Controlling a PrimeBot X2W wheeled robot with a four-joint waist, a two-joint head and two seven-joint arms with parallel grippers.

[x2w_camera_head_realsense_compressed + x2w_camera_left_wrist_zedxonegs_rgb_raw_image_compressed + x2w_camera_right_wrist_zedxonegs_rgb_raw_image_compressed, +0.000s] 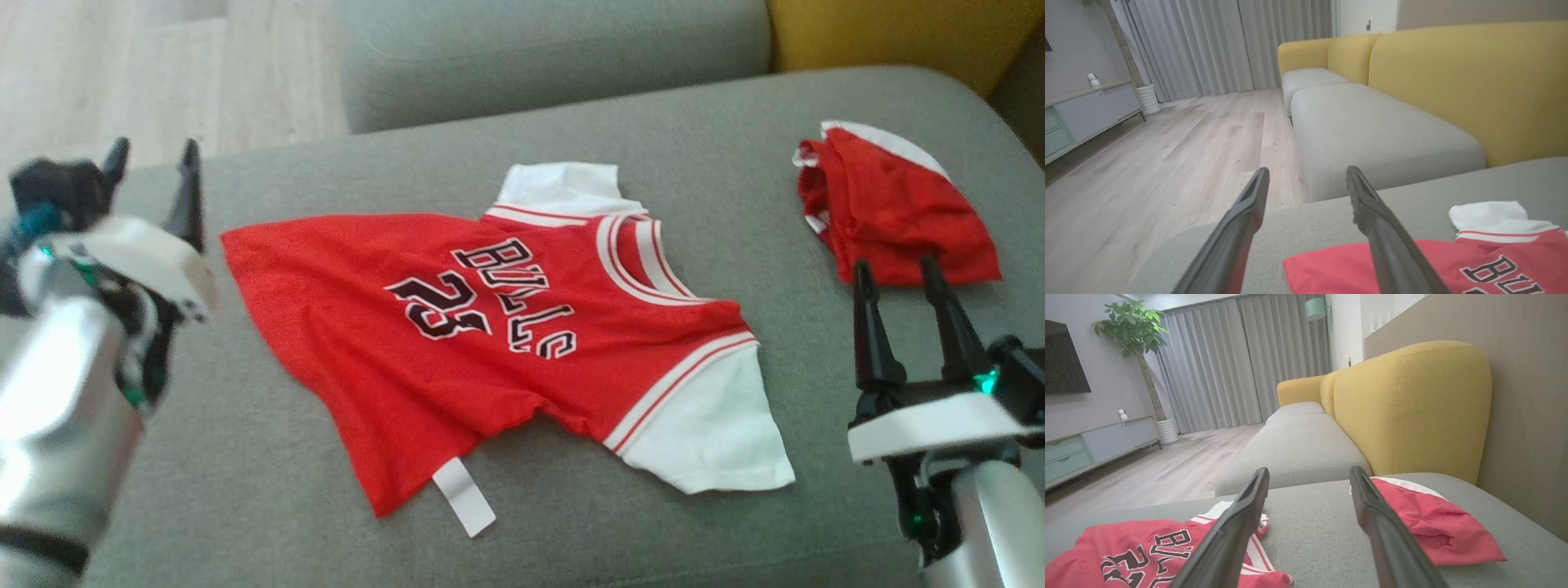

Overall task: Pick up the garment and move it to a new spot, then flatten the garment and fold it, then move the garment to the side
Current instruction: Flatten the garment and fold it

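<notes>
Your left tool [153,151] stood with its two fingers spread wide and nothing between them, just off the hem end of the red jersey [457,327] and clear of the cloth. Your right tool [896,265] was spread and empty too, on the other side past the collar end, with its fingertips near a second red garment [894,212] that lay bunched by the sofa's far corner.

The jersey lay print side up in the middle of the grey sofa seat [245,457], with one white sleeve [718,425] toward you and the other [559,188] toward the far edge. That central spot suits the work, since it left bare cushion all round for folding and kept the jersey well apart from the other garment.

The cloth was not quite flat. Its near edge was rucked and drawn inward, and a white tag [465,498] stuck out below the hem corner. I judge that you were at the flattening step, with the fold not yet begun.

With one tool at each end, you were well placed to take the hem and the shoulder together and draw the near edge straight. The thin fabric would likely bunch if pushed, so pinching and pulling looked the safer move.
</notes>
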